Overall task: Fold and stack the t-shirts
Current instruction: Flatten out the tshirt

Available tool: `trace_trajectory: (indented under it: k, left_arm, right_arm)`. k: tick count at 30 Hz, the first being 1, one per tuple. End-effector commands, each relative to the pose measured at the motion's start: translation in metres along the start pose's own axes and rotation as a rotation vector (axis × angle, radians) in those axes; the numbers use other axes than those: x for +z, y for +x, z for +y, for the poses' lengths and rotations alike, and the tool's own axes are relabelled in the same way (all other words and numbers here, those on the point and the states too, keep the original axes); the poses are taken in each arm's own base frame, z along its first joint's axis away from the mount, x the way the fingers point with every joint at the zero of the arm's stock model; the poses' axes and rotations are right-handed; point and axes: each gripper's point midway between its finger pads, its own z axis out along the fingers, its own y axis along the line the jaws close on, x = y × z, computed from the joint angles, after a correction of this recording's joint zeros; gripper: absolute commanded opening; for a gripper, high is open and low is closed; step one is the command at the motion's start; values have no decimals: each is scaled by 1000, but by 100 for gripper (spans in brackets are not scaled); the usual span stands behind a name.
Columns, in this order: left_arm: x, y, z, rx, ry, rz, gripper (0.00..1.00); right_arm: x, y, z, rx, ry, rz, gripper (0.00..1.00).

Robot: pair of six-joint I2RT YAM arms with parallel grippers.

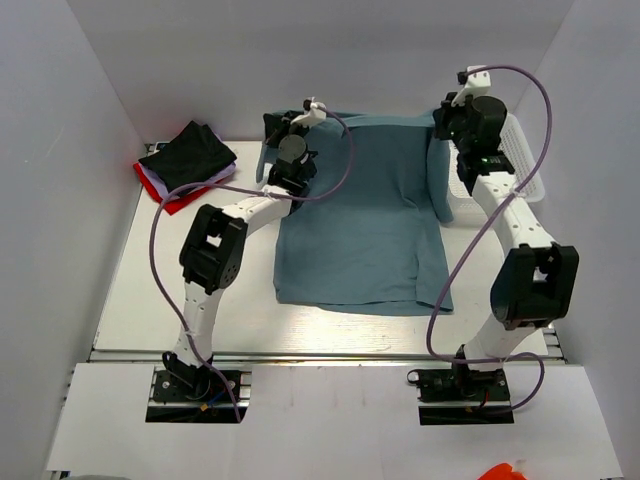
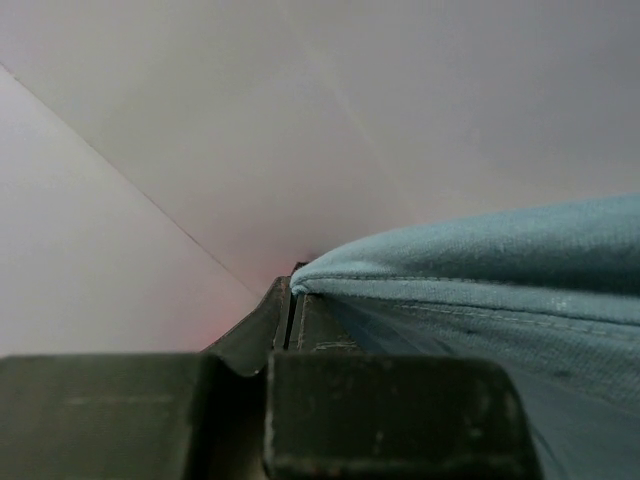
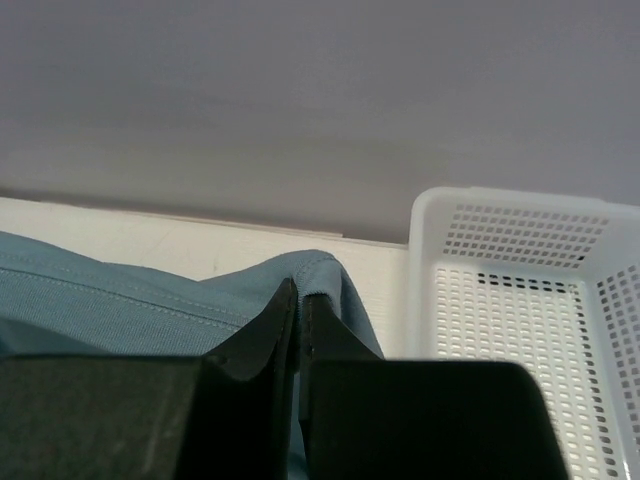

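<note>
The dusty blue-teal t-shirt (image 1: 360, 220) is held up by its far edge over the middle of the table (image 1: 130, 300). Its near edge is flat and free, probably so the cloth stays smooth while the far end is handled. At that far edge the left gripper (image 2: 291, 295) is clamped on one corner of the fabric and the right gripper (image 3: 300, 295) is pinched on the other. This matched hold suits drawing the edge over for a fold. At the far left a folded black t-shirt (image 1: 190, 155) tops a red t-shirt (image 1: 175, 203), seemingly the stack to join. The white mesh basket (image 3: 520, 300) stands just beside the right gripper.
</note>
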Motion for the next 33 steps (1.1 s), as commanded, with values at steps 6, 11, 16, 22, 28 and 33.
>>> trace_trajectory:
  k: [6, 11, 16, 22, 28, 33]
  left_arm:
    - [-14, -74, 180, -292, -244, -47, 0]
    - [-45, -106, 241, -429, -195, -124, 0]
    - [-105, -154, 305, -688, 113, -335, 0]
    - [-177, -206, 367, -754, 361, -569, 0]
    - [-218, -224, 437, -801, 358, -701, 0]
    - [-262, -242, 479, -821, 440, -842, 0]
  right_arm:
    - [-112, -164, -17, -50, 133, -353, 0]
    - [-175, -205, 7, -75, 44, -436, 0]
    - [-265, -258, 19, -98, 50, -602, 0]
    - [-356, -311, 41, -144, 5, -739, 0]
    - [-442, -351, 53, -160, 8, -909, 0]
    - [-485, -358, 59, -161, 5, -988, 0]
